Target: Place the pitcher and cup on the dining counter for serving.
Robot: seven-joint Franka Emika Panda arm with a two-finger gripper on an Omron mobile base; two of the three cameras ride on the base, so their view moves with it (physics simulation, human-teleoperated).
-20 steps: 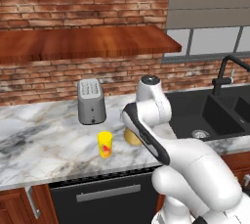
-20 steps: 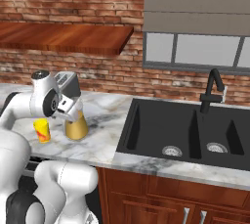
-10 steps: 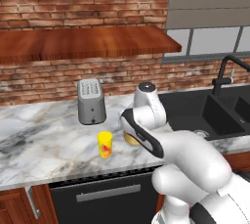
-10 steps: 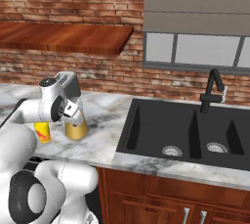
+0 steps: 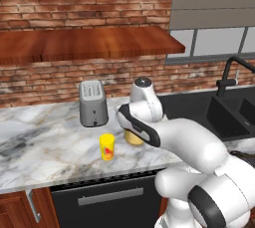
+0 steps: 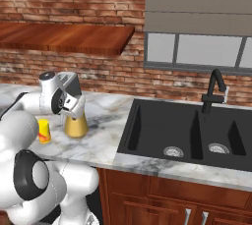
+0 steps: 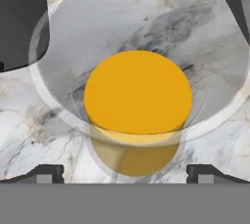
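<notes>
Pitcher is sitting on the marble table, right in front of the brick wall, with amber liquid filling its lower half. From the left base view most of it is hidden behind the arm, you just catch a yellow bit poking out under the wrist. Cup is standing upright just beside it, yellow with a red mark, closer to the table's front edge. Grey toaster is behind the cup, near the wall.

Claw is parked directly over the pitcher's top, pointing down. In the hand view you're looking straight down into the pitcher, the amber circle centred between the two dark fingertips at the bottom. Fingers are spread as wide as they go, one on each side of the glass, and nothing is gripped. Can't tell whether they touch the glass.

Black sink with a dark faucet sits off to the right, well apart from the pitcher. Black dishwasher front is below the table edge.
</notes>
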